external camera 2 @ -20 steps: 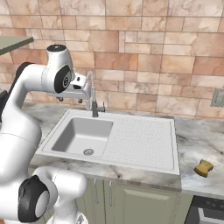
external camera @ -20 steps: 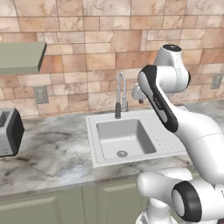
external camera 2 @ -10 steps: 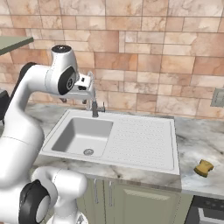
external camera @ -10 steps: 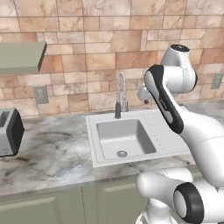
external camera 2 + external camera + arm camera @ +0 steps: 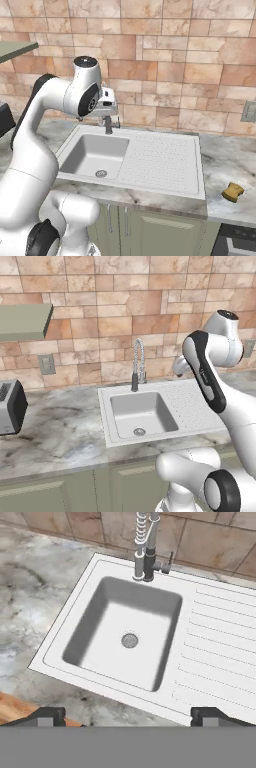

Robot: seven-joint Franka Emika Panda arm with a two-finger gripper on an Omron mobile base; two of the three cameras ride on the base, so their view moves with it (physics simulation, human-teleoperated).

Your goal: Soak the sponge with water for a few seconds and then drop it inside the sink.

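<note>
sponge [image 5: 233, 191] | on counter, right of sink [image 5: 165, 170] | long axis seemingly diagonal

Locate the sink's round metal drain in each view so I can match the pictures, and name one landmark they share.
Left base view: the drain sits low in the basin, near its front wall, at picture centre.
Right base view: the drain lies left of centre, at the basin's near edge.
Hand view: the drain is at the middle of the basin floor, about picture centre.
Shared landmark: the coiled-spring tap behind the basin.
</note>
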